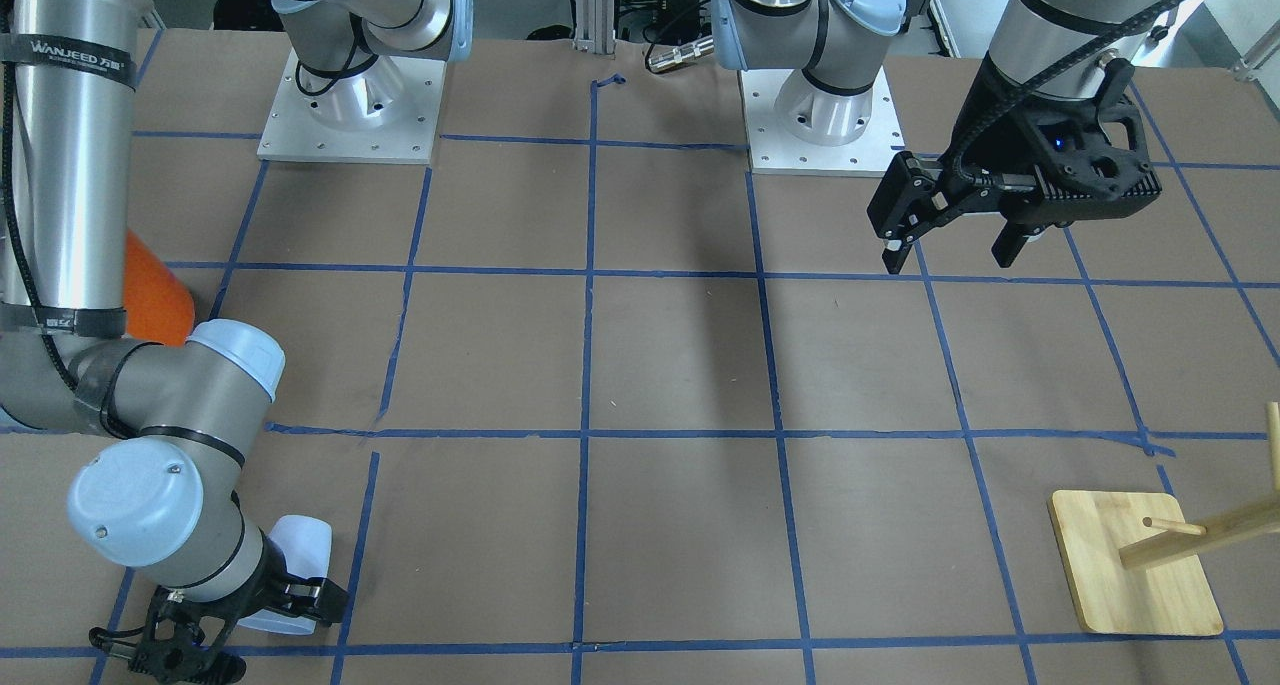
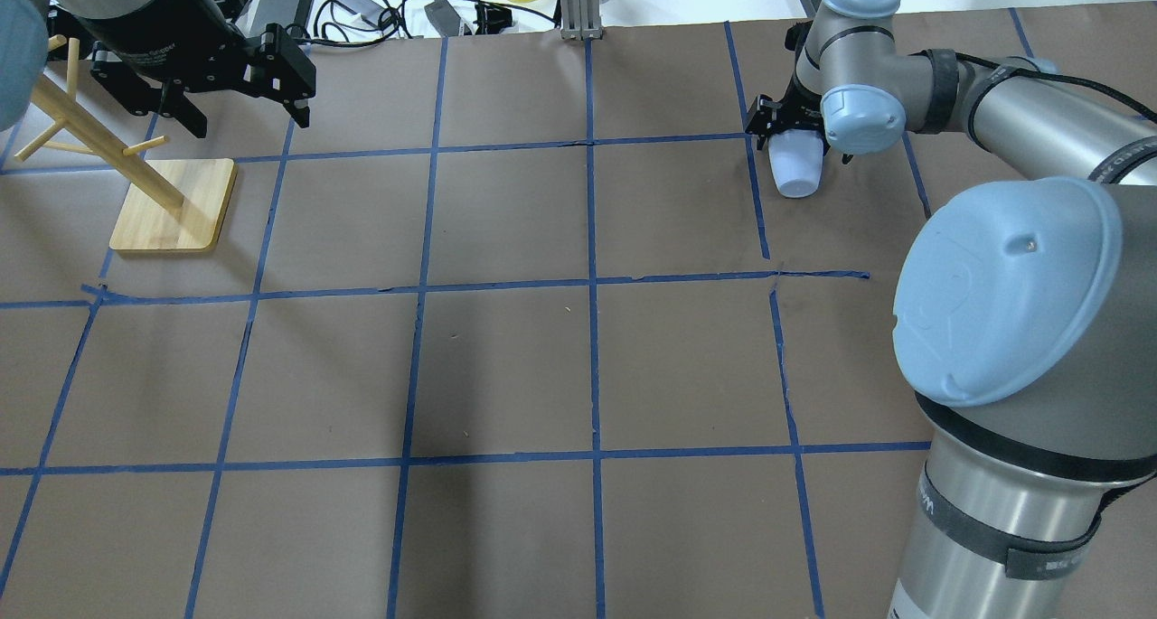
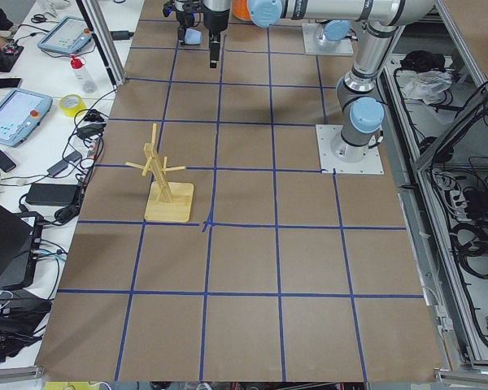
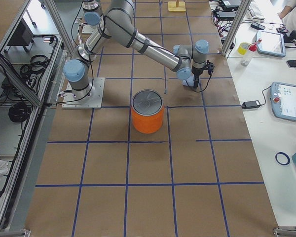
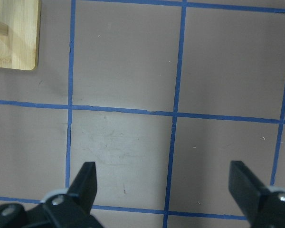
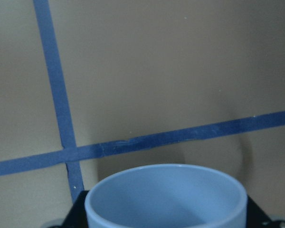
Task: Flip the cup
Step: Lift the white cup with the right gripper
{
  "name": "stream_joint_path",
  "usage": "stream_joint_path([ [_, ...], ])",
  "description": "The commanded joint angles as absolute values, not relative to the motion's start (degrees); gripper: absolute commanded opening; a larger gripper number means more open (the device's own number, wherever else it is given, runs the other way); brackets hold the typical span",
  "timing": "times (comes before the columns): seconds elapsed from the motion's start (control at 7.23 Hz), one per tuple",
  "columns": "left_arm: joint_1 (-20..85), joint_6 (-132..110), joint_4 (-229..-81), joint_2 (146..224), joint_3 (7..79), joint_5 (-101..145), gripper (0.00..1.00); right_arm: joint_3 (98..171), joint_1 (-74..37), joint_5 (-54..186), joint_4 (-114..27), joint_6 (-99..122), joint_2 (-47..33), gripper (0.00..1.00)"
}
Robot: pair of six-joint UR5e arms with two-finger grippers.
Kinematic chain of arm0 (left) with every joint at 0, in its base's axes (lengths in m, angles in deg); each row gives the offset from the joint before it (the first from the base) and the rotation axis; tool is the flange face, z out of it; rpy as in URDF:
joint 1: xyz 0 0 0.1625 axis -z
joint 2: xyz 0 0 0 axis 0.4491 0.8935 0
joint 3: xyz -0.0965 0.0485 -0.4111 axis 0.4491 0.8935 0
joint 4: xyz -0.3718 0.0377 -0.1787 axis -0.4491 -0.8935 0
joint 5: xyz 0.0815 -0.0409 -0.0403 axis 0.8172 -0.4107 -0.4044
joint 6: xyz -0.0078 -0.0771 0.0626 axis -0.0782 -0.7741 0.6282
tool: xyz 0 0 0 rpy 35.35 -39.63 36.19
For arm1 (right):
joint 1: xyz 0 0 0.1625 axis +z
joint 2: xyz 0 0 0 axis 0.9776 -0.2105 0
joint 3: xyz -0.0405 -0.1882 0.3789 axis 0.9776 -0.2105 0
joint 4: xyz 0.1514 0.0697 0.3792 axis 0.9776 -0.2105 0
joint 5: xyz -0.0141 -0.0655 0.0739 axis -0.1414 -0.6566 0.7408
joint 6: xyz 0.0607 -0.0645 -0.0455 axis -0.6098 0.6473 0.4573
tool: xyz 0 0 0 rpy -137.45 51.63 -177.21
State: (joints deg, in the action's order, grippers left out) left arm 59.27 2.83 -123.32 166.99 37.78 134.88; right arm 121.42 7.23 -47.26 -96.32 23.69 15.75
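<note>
The cup (image 2: 797,172) is a small pale blue-white tumbler standing upright between the open fingers of my right gripper (image 2: 794,145), at the far right of the table. Its narrow base points down. In the front-facing view the cup (image 1: 300,553) sits between the right gripper's fingers (image 1: 318,595). The right wrist view shows its open rim (image 6: 166,187) close up, with black finger parts on both sides. My left gripper (image 2: 244,117) is open and empty above the far left of the table. Its fingers (image 5: 85,178) are spread wide.
A wooden peg rack on a square base (image 2: 172,205) stands at the far left, beside the left gripper; it also shows in the front-facing view (image 1: 1135,575). A large orange can with a silver lid (image 4: 148,111) stands near the right arm. Blue tape lines grid the brown table.
</note>
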Motion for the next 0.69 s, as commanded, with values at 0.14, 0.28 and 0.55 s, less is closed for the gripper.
stream_joint_path([
  [0.14, 59.3, 2.8, -123.3, 167.0, 37.8, 134.9, 1.0, 121.5, 7.1, -47.1, -96.9, 23.9, 15.9, 0.85],
  [0.28, 59.3, 2.8, -123.3, 167.0, 37.8, 134.9, 1.0, 121.6, 7.1, -47.1, -96.6, 23.9, 15.9, 0.61],
  [0.55, 59.3, 2.8, -123.3, 167.0, 37.8, 135.0, 1.0, 121.7, 7.1, -47.4, -95.4, 23.9, 15.1, 0.33],
])
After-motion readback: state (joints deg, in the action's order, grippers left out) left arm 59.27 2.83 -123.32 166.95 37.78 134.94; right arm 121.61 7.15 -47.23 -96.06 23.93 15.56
